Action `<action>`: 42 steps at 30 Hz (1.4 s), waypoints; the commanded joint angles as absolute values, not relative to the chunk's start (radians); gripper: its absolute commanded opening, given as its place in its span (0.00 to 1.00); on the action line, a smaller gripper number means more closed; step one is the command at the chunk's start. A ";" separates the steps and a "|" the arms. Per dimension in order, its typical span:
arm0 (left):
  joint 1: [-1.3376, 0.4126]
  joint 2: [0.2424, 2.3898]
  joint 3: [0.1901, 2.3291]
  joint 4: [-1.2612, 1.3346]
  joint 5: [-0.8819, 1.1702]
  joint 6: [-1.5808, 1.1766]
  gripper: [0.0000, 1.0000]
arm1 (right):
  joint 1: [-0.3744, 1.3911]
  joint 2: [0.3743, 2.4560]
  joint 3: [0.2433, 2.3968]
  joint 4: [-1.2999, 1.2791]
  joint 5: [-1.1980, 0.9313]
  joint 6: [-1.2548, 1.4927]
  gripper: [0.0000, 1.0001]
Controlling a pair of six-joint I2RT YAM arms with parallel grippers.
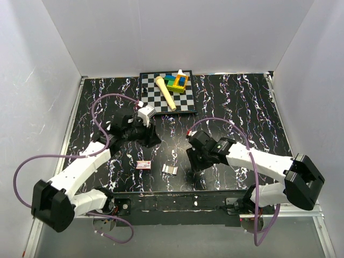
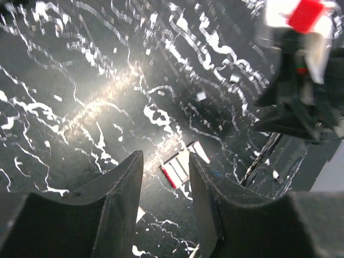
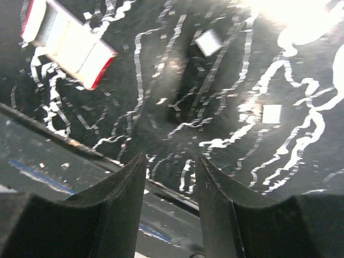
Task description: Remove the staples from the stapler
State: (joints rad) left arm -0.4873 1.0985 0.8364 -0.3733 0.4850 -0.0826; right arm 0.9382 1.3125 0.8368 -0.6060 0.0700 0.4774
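Left gripper (image 2: pixel 164 161): released, fingers apart with nothing between them, over the bench (image 1: pixel 236 107) just behind the small red-and-white box (image 1: pixel 143 164). Right gripper (image 3: pixel 169 161): also released and empty, to the right of that box and a little behind it. Staples (image 1: pixel 171 170): flat on the bench just right of the box, not touching it. Well behind the box, a chessboard (image 1: pixel 153 97) with coloured blocks (image 1: pixel 176 81).

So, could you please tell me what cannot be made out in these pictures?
Stapler: not identifiable in any view; dark shapes blend into the black table.
Staples: top view, too small to count.
Red-and-white box: left wrist view, print blurred.
Black-and-red object: left wrist view, blurred, cut by edge.
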 commanded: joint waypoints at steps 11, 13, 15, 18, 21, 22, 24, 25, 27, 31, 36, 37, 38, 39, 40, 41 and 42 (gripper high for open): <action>-0.644 1.368 0.922 -0.480 0.304 -0.091 0.27 | 1.121 1.338 0.749 -0.319 0.008 0.762 0.06; -0.661 1.393 0.928 -0.483 0.296 -0.094 0.25 | 1.134 1.344 0.738 -0.276 0.008 0.790 0.01; -0.672 1.416 0.931 -0.489 0.282 -0.097 0.24 | 1.143 1.357 0.735 -0.256 0.008 0.807 0.01; -0.689 1.453 0.934 -0.495 0.270 -0.100 0.23 | 1.155 1.381 0.733 -0.232 0.008 0.824 0.01; -0.709 1.500 0.945 -0.509 0.258 -0.101 0.21 | 1.160 1.404 0.735 -0.198 -0.023 0.836 0.01; -0.715 1.515 0.948 -0.514 0.252 -0.101 0.20 | 1.161 1.413 0.738 -0.190 -0.026 0.838 0.01; -0.727 1.538 0.953 -0.520 0.239 -0.101 0.20 | 1.164 1.430 0.744 -0.180 -0.029 0.845 0.01; -0.730 1.548 0.954 -0.523 0.232 -0.101 0.19 | 1.166 1.437 0.745 -0.173 -0.032 0.848 0.01; -0.738 1.565 0.956 -0.529 0.218 -0.103 0.19 | 1.167 1.450 0.746 -0.161 -0.038 0.854 0.01; -0.742 1.592 0.962 -0.535 0.203 -0.107 0.18 | 1.170 1.476 0.747 -0.149 -0.043 0.865 0.01; -0.755 1.626 0.965 -0.543 0.190 -0.110 0.17 | 1.172 1.499 0.750 -0.140 -0.040 0.870 0.01; -0.759 1.631 0.966 -0.545 0.186 -0.110 0.17 | 1.172 1.505 0.753 -0.141 -0.040 0.868 0.01; -0.759 1.635 0.968 -0.546 0.181 -0.110 0.17 | 1.172 1.511 0.758 -0.143 -0.038 0.870 0.01; -0.761 1.640 0.968 -0.548 0.178 -0.110 0.17 | 1.172 1.516 0.762 -0.144 -0.037 0.870 0.01; -0.764 1.646 0.971 -0.549 0.178 -0.112 0.17 | 1.172 1.520 0.764 -0.147 -0.034 0.870 0.01; -0.765 1.649 0.971 -0.549 0.176 -0.112 0.17 | 1.172 1.525 0.767 -0.146 -0.031 0.873 0.01; -0.767 1.654 0.973 -0.551 0.176 -0.112 0.17 | 1.172 1.528 0.769 -0.146 -0.026 0.874 0.01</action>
State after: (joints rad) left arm -0.7547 1.6482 0.9421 -0.5343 0.2012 -0.1085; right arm 1.1671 1.5082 0.7368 -0.1715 -0.0368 0.8612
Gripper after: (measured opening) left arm 0.173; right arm 0.023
